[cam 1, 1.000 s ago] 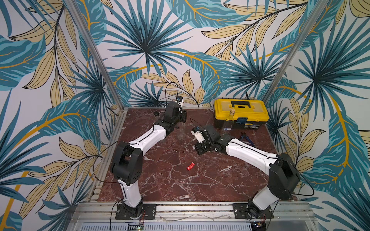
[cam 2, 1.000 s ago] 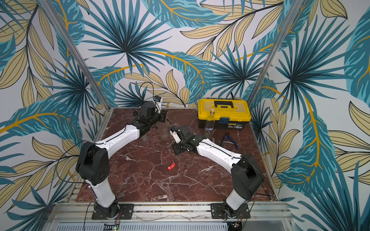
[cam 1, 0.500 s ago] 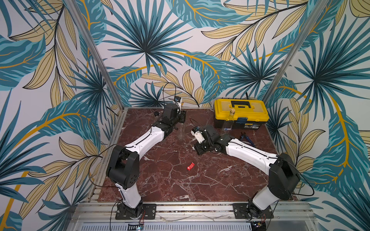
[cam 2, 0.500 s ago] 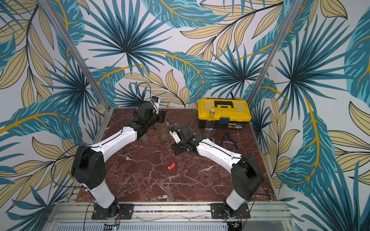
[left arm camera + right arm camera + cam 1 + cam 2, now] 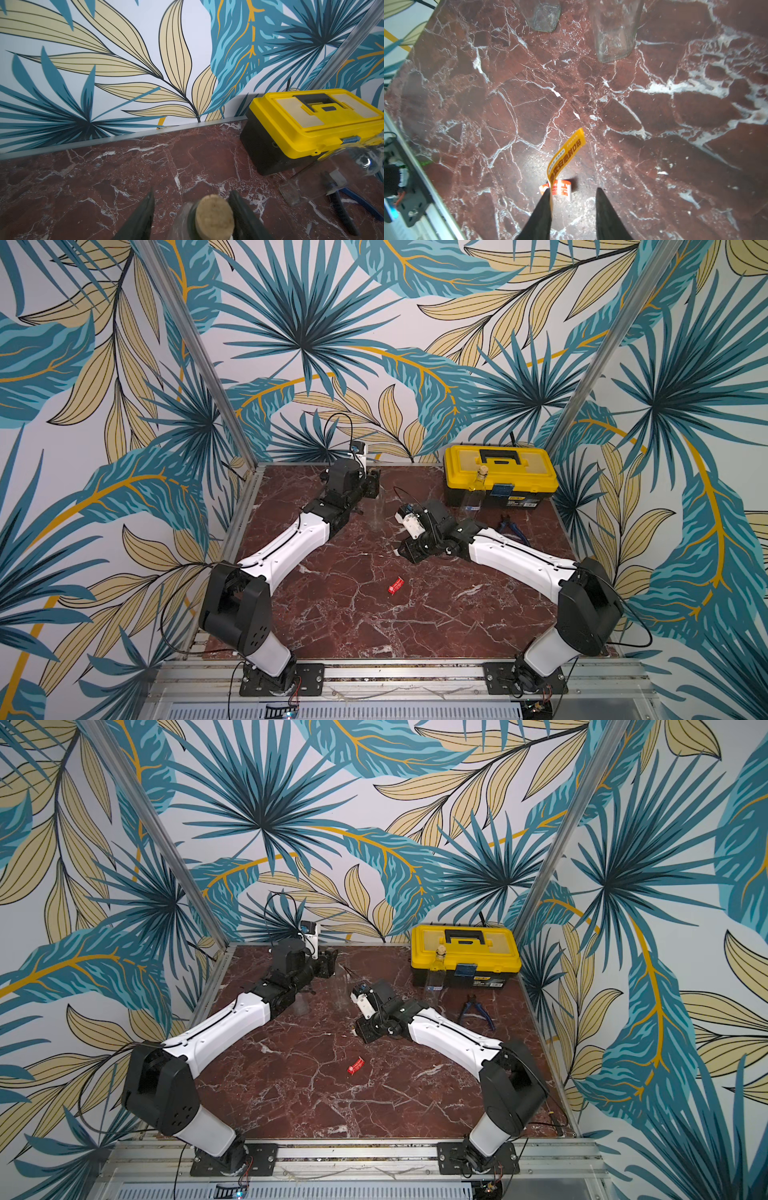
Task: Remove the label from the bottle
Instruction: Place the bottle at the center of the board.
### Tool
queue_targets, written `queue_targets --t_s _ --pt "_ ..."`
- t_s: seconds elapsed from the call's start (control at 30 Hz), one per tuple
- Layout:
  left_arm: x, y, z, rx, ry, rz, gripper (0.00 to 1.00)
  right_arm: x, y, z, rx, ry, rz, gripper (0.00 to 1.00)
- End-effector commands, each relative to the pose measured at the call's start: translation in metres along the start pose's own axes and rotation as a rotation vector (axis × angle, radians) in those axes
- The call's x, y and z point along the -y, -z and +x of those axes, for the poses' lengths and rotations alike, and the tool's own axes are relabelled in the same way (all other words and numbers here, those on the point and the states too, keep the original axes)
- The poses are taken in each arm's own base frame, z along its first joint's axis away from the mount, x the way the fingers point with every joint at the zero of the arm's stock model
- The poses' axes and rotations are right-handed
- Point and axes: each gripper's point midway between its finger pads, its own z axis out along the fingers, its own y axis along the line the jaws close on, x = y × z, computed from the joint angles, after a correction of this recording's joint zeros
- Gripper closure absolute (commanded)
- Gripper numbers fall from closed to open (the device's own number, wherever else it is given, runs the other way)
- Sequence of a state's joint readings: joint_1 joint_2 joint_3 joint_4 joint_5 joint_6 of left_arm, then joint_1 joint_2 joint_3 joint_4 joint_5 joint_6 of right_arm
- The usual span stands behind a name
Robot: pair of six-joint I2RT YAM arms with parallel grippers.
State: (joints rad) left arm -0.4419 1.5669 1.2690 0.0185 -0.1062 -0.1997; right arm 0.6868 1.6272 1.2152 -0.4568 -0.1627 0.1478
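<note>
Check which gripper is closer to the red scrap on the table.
Right. The right gripper hovers close by the red scrap, jaws apart, a yellow label stuck to one finger. The left gripper is near the back wall, straddling a corked bottle.

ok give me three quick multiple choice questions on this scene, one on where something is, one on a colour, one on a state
1. Where do the blue pliers lie?
A) between the left fingers
B) on the table in front of the yellow toolbox
C) against the back wall

2. What colour is the label strip at the right fingers?
A) green
B) yellow
C) black

3. How do the right fingers stand?
A) apart
B) shut on a cork
C) shut on the pliers

Answers:
1. B, both top views show the pliers flat on the marble just in front of the toolbox.
2. B, the right wrist view shows the strip as yellow.
3. A, a clear gap shows between the fingers, and the strip lies against only one of them.
</note>
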Motion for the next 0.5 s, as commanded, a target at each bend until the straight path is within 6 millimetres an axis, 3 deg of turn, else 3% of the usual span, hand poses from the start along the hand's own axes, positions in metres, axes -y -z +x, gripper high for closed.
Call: queue_targets --t_s 0.0,0.23,0.47 --pt "-0.002 0.024 -0.019 0.062 0.038 -0.005 0.43 -0.006 0.001 0.009 -0.046 -0.004 -0.038 0.53" --pt "0.005 0.065 -0.003 0.045 0.143 0.064 0.42 -0.016 0.0 0.012 -0.07 -0.038 -0.101 0.39" --pt "0.002 0.088 0.025 0.001 0.176 0.062 0.42 -0.021 -0.004 0.011 -0.088 -0.046 -0.129 0.38"
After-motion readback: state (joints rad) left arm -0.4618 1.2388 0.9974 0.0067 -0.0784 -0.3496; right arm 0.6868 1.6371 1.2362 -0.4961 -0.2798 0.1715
